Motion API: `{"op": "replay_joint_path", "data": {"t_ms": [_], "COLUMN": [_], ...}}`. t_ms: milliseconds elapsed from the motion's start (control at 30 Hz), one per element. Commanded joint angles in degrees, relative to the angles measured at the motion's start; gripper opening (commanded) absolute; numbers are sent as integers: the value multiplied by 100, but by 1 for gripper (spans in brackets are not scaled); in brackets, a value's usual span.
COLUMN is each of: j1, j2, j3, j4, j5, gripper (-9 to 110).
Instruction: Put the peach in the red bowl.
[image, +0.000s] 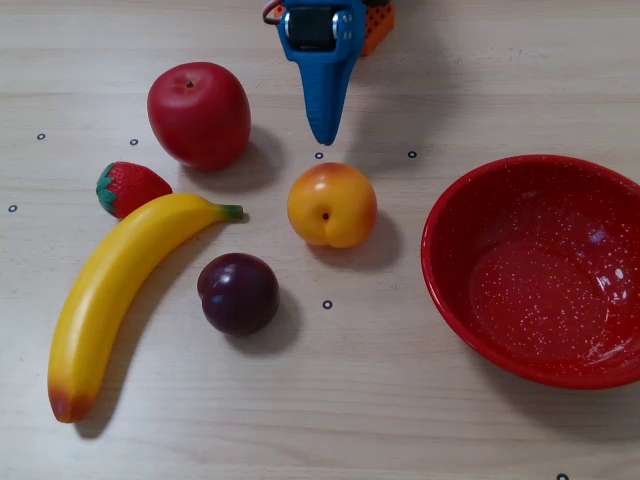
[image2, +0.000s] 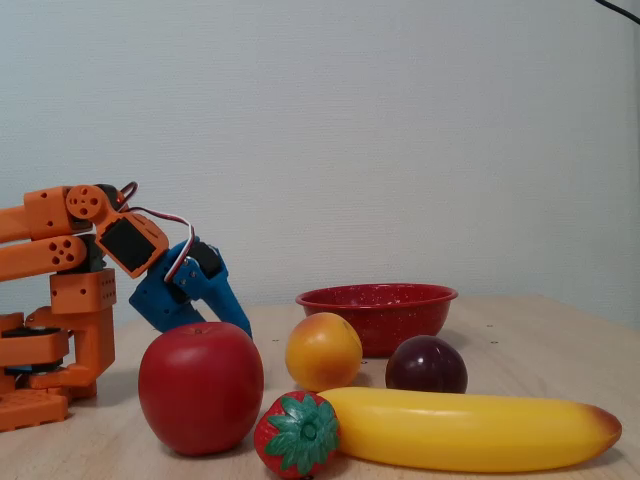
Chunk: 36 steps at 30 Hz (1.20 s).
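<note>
The yellow-orange peach (image: 332, 205) lies on the wooden table, left of the red speckled bowl (image: 450, 215). In the fixed view the peach (image2: 323, 351) sits in front of the bowl (image2: 376, 300). My blue gripper (image: 325, 130) points down toward the table just behind the peach, a short gap apart from it. Its jaws look open and hold nothing. In the fixed view the gripper (image2: 240, 320) hangs low behind the red apple.
A red apple (image: 199, 114), a strawberry (image: 129, 188), a banana (image: 115, 290) and a dark purple plum (image: 239, 293) lie left of the peach. The orange arm base (image2: 55, 300) stands at the fixed view's left.
</note>
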Motion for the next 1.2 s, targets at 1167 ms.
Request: {"op": "replay_joint_path", "data": {"t_ms": [1167], "j1": [176], "j2": [-9000], "j3": [-9466], "j4": [3612], "j5": [1705], "gripper": [33]}}
